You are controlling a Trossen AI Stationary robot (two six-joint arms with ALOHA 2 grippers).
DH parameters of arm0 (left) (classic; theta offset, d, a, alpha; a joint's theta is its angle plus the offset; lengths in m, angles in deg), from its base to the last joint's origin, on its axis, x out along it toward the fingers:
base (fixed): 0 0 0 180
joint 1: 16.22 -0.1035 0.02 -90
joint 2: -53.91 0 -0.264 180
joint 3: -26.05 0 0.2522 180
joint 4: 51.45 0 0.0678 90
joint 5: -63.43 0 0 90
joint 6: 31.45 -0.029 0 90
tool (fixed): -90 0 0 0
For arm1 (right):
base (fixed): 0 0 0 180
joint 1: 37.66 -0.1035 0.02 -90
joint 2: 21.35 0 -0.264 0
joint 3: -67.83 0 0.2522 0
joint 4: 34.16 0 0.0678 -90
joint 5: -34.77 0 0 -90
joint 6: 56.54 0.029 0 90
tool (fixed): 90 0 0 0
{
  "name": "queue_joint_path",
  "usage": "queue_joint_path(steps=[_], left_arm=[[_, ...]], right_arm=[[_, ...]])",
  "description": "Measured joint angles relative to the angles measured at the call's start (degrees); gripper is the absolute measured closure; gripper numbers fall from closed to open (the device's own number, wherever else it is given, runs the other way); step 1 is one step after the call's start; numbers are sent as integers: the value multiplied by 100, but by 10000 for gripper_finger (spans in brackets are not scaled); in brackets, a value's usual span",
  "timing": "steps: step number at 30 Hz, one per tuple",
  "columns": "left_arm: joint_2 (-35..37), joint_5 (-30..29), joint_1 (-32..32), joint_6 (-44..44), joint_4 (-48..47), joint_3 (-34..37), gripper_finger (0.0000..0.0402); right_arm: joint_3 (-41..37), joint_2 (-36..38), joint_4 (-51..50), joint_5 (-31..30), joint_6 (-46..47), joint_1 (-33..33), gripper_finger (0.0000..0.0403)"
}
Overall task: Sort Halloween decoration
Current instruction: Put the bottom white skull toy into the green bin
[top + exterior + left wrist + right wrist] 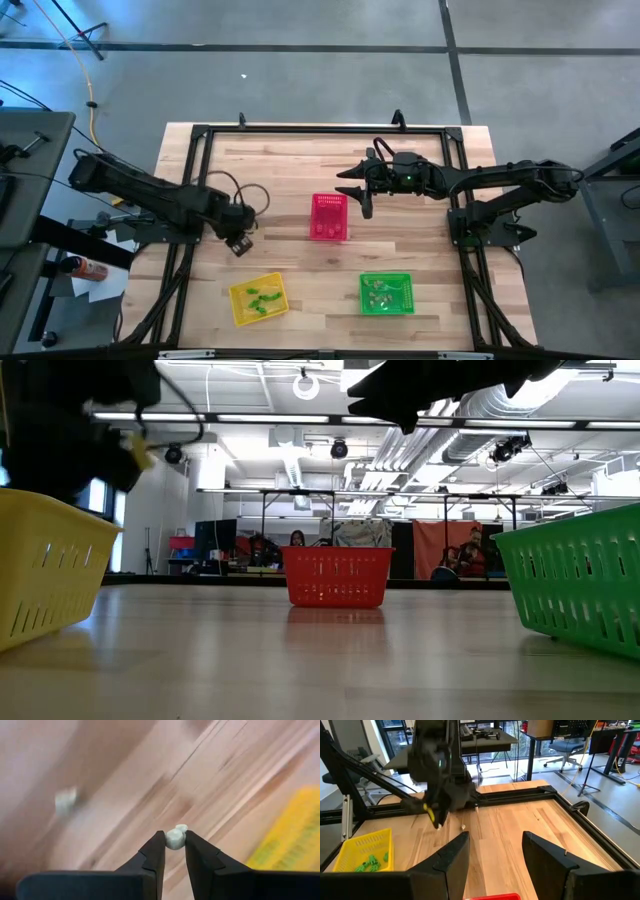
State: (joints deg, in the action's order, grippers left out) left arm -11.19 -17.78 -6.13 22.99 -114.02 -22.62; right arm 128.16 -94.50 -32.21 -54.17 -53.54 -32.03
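Observation:
My left gripper [175, 842] hangs over the table's left half, just beyond the yellow basket [258, 298], shut on a tiny pale whitish trinket [175, 836]. A second pale trinket [65, 801] lies on the wood below it. Green trinkets [370, 862] lie in the yellow basket, and small pieces [380, 290] lie in the green basket [386, 293]. My right gripper [492, 850] stands open and empty, held high past the far right side of the red basket [329, 217]. My left gripper pinches the pale trinket's two sides [173, 840] between the very tips of its two fingers. The fingers come from above and point steeply down. The trinket is lifted clear of the table, and its top pokes out beyond the fingertips.
The three mesh baskets stand on the wooden table: red in the middle, yellow at the near left, green at the near right. A black frame [300, 130] borders the tabletop. Bare wood lies between the baskets and along the far side.

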Motion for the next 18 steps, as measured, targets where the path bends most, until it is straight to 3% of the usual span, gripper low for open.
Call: queue_joint_path(steps=[5, 10, 18], left_arm=[[574, -628, -283, -728, 971, -314, 349], [884, -843, -596, -2188, 3208, -351, 349], [693, -874, -1005, -5091, 6628, -351, 349]], right_arm=[[0, 0, 286, 6, 69, 0, 226], [0, 7, 1169, 291, 612, 0, 226], [0, 7, 1923, 860, 748, -94, 226]])
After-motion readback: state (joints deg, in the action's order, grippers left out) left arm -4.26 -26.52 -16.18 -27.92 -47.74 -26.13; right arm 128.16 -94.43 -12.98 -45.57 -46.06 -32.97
